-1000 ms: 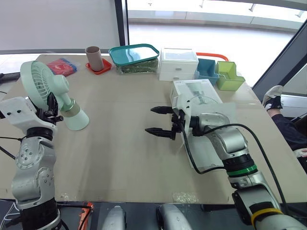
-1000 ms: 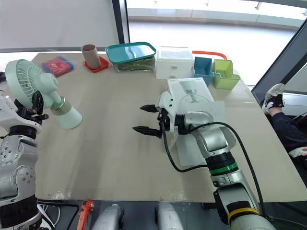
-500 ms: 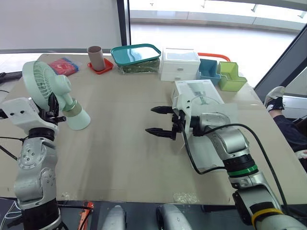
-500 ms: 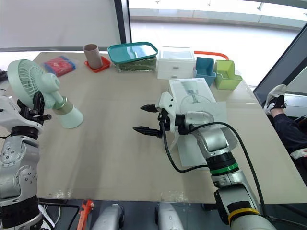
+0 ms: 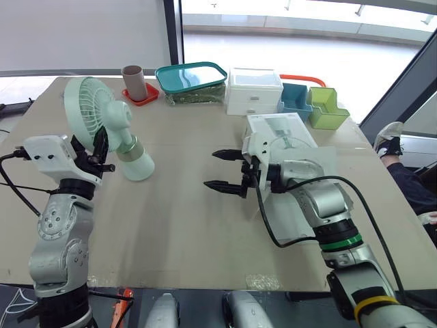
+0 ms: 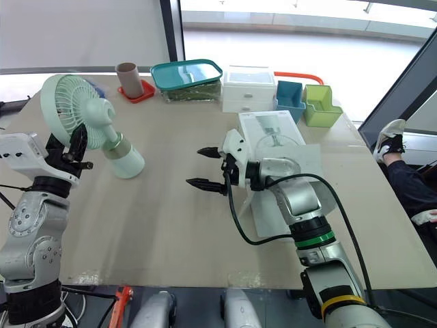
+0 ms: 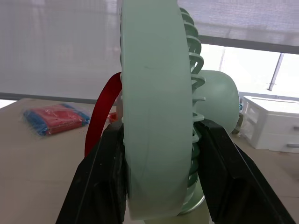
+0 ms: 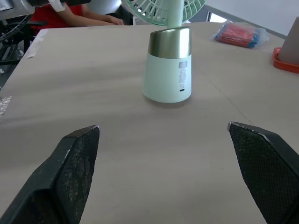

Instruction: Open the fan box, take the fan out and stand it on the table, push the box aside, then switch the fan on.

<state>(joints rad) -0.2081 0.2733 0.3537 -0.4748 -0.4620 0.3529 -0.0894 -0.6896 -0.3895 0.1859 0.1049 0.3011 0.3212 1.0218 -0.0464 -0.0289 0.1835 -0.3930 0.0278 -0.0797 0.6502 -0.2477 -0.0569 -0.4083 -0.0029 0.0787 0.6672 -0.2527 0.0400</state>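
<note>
L arm: left gripper [image 5: 87, 147] clamped on fan [image 5: 102, 123] head rim.
R arm: right gripper [image 5: 210, 169] fingers apart, empty.
Fan axis: tilted, base twd R, well apart; L nearer.

Far edge L-R: cup [image 5: 132, 76], teal-lid tub [image 5: 191, 82], white drawers [image 5: 254, 91], blue bin [image 5: 295, 99], green bin [image 5: 326, 109].

Bright daylight pours from the far windows [image 5: 307, 34].

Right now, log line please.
fan: tilted, head clamped in left gripper | right gripper: open, over table | box: by right gripper
</note>
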